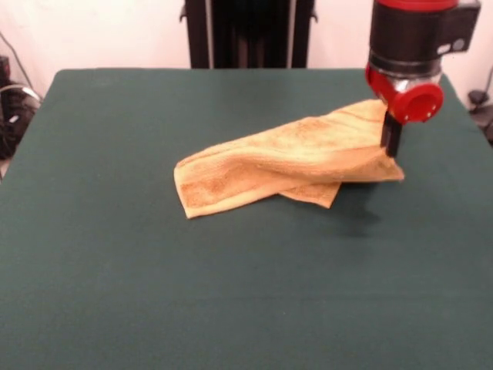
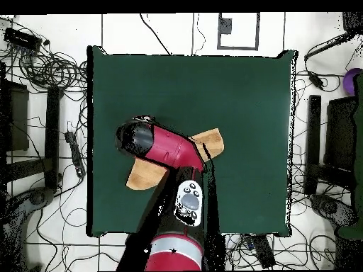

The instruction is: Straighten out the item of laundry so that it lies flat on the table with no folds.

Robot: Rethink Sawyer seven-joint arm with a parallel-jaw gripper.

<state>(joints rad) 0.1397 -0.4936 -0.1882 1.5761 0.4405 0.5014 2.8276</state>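
Front view: jaws [image 1: 390, 139] pinch one raised corner of the folded towel [image 1: 285, 162]; pull steadily away from its bulk, low over the worktop [image 1: 231, 293], so folds open.

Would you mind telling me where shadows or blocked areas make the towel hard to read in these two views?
Front view: the towel casts a dark shadow on the table under its raised right end, beneath the gripper. Overhead view: the arm covers the towel's middle, leaving only its two ends showing.
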